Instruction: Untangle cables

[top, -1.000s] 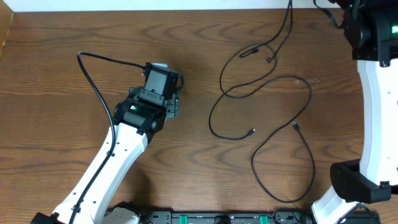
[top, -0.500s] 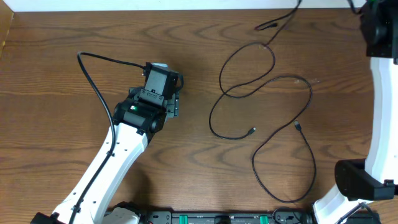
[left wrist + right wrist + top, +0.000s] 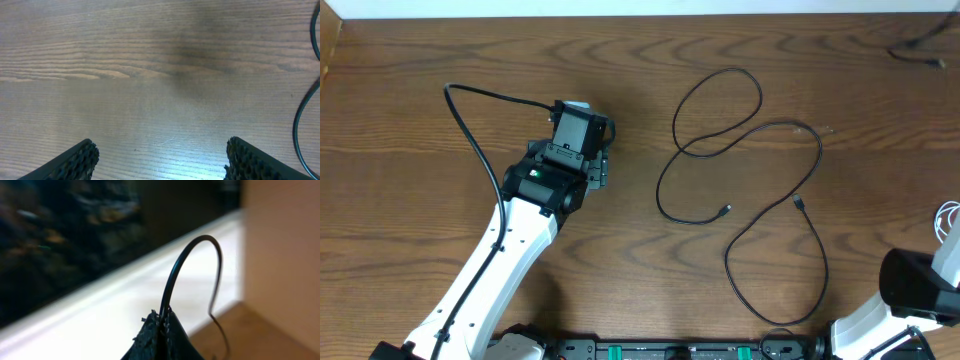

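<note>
Right claw (image 3: 161, 324) has swung away, black cable (image 3: 172, 272) pinched between its tips

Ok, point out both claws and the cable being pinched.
left claw (image 3: 160, 160): left wrist view, midway between the open fingertips.
right claw (image 3: 161, 329): right wrist view, where the shut tips meet.
black cable (image 3: 172, 272): right wrist view, rising arc.

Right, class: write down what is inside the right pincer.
A thin black cable is pinched in the shut right pincer and arches up above it. The clamped stretch itself is hidden between the fingers.
</note>
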`<control>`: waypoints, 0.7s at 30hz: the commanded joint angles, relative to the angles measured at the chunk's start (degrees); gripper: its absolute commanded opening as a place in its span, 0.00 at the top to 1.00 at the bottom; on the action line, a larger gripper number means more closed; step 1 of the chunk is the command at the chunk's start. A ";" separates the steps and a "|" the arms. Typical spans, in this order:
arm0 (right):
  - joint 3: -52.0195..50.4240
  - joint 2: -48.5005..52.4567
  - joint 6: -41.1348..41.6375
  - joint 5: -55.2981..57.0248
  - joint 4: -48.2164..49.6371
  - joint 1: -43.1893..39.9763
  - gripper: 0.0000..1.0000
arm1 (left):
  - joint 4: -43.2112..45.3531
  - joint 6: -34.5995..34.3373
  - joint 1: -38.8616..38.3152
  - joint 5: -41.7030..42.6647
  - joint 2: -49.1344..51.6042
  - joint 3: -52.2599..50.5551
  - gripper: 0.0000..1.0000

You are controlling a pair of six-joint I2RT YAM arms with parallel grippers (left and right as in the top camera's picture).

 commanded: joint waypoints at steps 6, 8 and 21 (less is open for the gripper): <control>1.05 3.65 -4.28 9.53 -6.82 -9.05 0.99 | -0.24 0.79 0.26 -0.17 0.33 -0.35 0.17; 1.05 5.07 -3.80 9.53 -8.98 -11.02 0.99 | -0.24 0.79 0.26 -0.17 0.33 -0.35 0.17; 1.05 13.38 6.32 9.33 -22.53 -18.34 0.99 | -0.24 0.79 0.26 -0.17 0.33 -0.35 0.17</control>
